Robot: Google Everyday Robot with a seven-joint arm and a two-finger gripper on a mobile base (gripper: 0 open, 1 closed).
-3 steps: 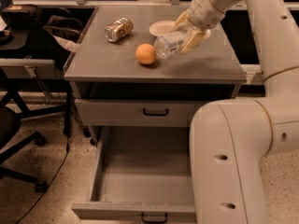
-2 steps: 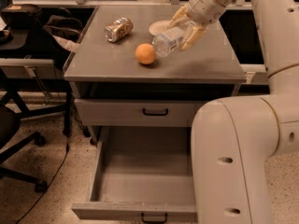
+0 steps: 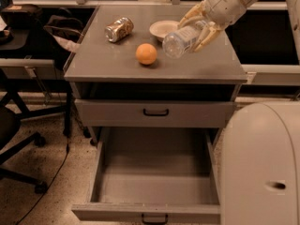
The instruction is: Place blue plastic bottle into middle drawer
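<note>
The blue plastic bottle (image 3: 180, 40) is clear with a pale label. It lies sideways in my gripper (image 3: 199, 28), lifted a little above the right side of the cabinet top (image 3: 108, 60). The gripper is shut on the bottle's rear half, and its base points left toward the orange (image 3: 146, 53). The middle drawer (image 3: 154, 184) is pulled wide open below, a grey tray with low walls and a small black front handle (image 3: 154, 218). The drawer's floor is bare.
A shiny metal can (image 3: 118, 29) lies at the back left of the cabinet top. A white bowl (image 3: 164, 29) stands behind the bottle. The top drawer (image 3: 154, 112) is closed. My robot body (image 3: 262, 168) fills the lower right. An office chair (image 3: 18, 135) stands left.
The gripper and the bottle have risen slightly and shifted a little up and away from the cabinet top. The orange, can and bowl have not moved.
</note>
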